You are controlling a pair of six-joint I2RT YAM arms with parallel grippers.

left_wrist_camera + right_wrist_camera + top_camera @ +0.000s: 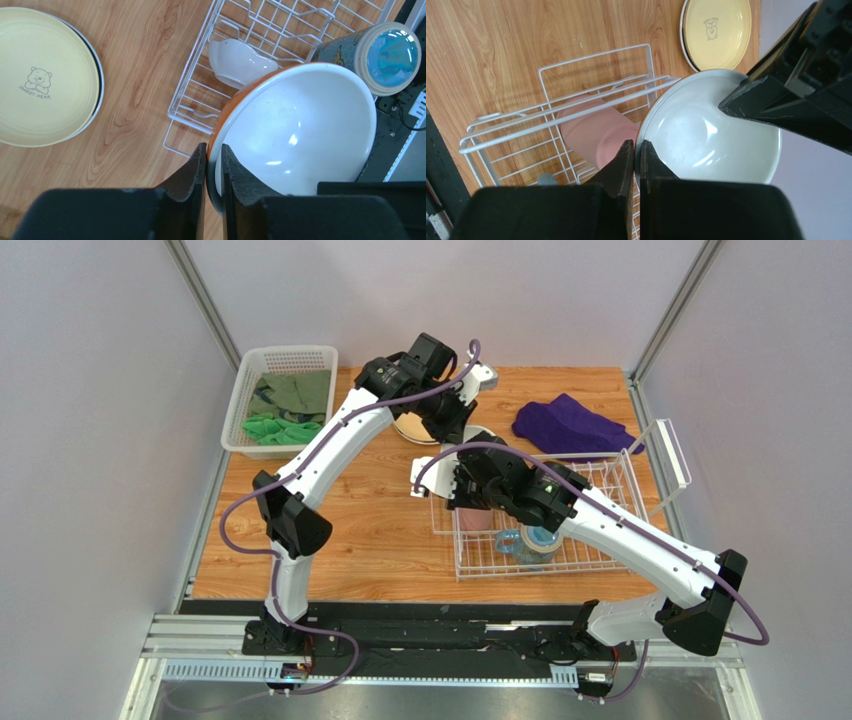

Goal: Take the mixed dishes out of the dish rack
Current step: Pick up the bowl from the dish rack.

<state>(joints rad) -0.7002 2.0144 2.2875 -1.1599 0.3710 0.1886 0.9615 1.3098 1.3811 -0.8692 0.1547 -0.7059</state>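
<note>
left gripper (pixel 214 155) narrow, pinching the rim of a round bowl, orange outside, white inside (pixel 300 130) | right gripper (pixel 636 150) clamped on the same rim | bowl centre-right in left wrist view, at a corner of the white wire dish rack (pixel 600 558) | pink tumbler (pixel 591 130) lying in the rack | cream-yellow bear plate (pixel 45 75) upper left

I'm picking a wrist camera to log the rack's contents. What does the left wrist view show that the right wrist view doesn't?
Only the left wrist view clearly shows a small white bowl and a patterned mug in the dish rack. Only the right wrist view shows the pink tumbler lying in the rack. Both show the yellow bear plate on the table and the orange-rimmed bowl, with the left gripper and the right gripper each closed on its rim.
</note>
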